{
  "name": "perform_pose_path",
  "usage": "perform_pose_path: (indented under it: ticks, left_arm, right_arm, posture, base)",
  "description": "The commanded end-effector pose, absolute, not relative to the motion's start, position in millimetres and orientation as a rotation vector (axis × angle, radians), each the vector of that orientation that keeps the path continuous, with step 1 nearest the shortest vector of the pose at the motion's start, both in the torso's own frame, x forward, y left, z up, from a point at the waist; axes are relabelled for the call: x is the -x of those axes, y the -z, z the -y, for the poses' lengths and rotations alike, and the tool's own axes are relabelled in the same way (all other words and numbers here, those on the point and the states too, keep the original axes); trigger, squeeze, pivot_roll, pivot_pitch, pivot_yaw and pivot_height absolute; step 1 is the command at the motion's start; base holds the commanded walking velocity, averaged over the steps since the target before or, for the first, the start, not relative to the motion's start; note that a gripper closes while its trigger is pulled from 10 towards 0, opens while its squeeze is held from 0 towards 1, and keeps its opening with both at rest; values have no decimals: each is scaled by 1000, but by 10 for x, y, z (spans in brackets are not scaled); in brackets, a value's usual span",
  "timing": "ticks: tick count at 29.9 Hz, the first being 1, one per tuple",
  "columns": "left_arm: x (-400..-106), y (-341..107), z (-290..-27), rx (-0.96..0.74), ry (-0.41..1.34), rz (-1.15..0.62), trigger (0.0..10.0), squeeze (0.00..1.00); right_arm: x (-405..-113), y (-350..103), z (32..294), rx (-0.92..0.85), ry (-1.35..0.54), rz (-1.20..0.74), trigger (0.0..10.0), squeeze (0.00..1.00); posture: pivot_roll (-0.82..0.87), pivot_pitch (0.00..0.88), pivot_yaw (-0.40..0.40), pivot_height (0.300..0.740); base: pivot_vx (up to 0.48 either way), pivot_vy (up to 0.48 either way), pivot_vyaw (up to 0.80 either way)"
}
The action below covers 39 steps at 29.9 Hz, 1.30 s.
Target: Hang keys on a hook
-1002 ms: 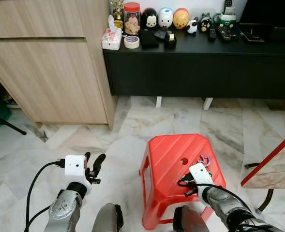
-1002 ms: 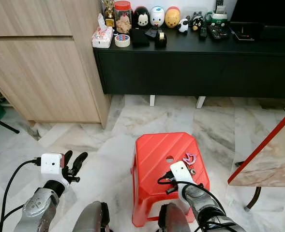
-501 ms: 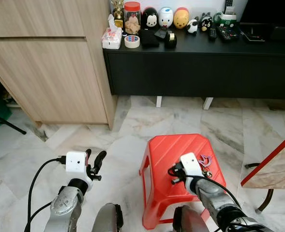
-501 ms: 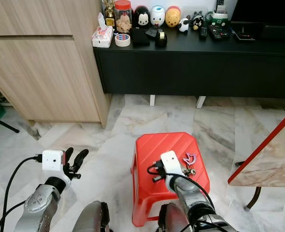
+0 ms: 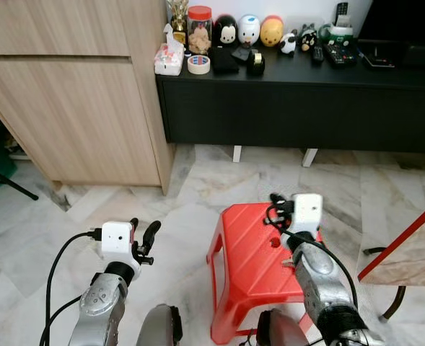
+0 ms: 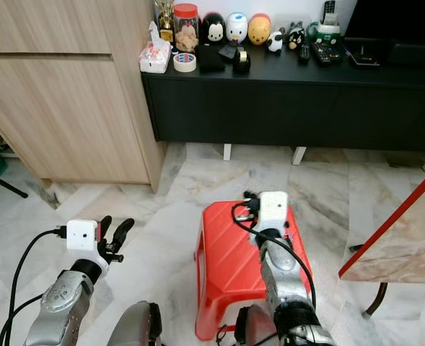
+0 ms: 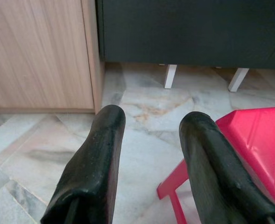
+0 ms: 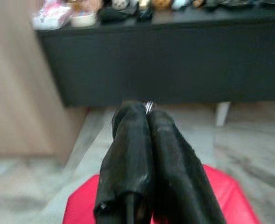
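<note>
Right gripper (image 8: 146, 109) raised over the far edge of the red stool (image 5: 252, 267), lower centre of the head view. In the wrist view its two fingers (image 8: 128, 154) are pressed together, with nothing pinched at the tips. Most of the bunch is hidden behind the right arm, so its lie and long axis cannot be read. Keys are not in the right gripper but still on the stool.

Left gripper (image 7: 149, 126) sits low in the lower left of the head view, fingers spread with floor visible between them, holding nothing. It points toward the stool's near corner and the cabinet (image 5: 75, 108).

Hook: none identifiable in these views. The black console (image 5: 306, 86) across the upper frame carries jars, toys and remotes; no peg or rack can be made out there or on the cabinet.

Judgement: pick-up not done yet, carry phase still to come. The key relation, hook versus gripper tips, is unresolved. The right arm is the only candidate, since it is nearest the keys. Risk: thin pinch on the ring, bunch may swing or slip in transit.
</note>
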<state>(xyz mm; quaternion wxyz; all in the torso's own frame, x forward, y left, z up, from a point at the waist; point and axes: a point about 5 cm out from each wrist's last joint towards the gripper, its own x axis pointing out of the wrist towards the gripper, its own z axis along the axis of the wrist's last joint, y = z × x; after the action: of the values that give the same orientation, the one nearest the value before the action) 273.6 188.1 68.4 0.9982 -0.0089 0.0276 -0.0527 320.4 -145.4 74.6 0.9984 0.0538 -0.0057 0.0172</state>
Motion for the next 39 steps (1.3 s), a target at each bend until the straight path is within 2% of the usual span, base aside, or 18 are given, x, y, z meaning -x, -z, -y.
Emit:
perform_pose_path:
  ticks: [1, 2, 4, 5, 15, 32, 39]
  left_arm:
    - [-2740, -663, -1858, -1, 111, -59, 10000, 0]
    - [-2748, -661, -1851, 1, 110, -57, 10000, 0]
    - [-2751, -660, -1847, 2, 111, -56, 10000, 0]
    - [-2757, -659, -1839, 5, 112, -55, 10000, 0]
    - [-2769, -627, -1774, 25, 115, -43, 10000, 0]
    - [-2759, -587, -1739, 33, 124, -39, 10000, 0]
    - [-2775, -595, -1745, 35, 118, -37, 10000, 0]
  right_arm:
    - [-3192, -816, 1495, -92, 1, 62, 0, 0]
    - [-3169, -854, 1497, -59, 9, 94, 3216, 0]
    - [-3154, -872, 1499, -49, 20, 110, 3216, 0]
    - [-3137, -893, 1505, -42, 31, 127, 10000, 0]
    - [-3004, -934, 1518, -32, 90, 175, 10000, 0]
    - [-2974, -907, 1520, -27, 95, 154, 10000, 0]
    - [-2987, -909, 1509, -29, 86, 148, 10000, 0]
  posture:
    - [150, 43, -42, 612]
    - [144, 36, -45, 612]
    - [144, 36, -45, 612]
    - [138, 35, -47, 612]
    - [133, 6, -63, 612]
    - [128, 0, -68, 732]
    - [127, 1, -71, 740]
  base:
    - [0, 0, 0]
    - [0, 0, 0]
    - [0, 0, 0]
    - [0, 0, 0]
    - [0, 0, 0]
    - [0, 0, 0]
    - [0, 0, 0]
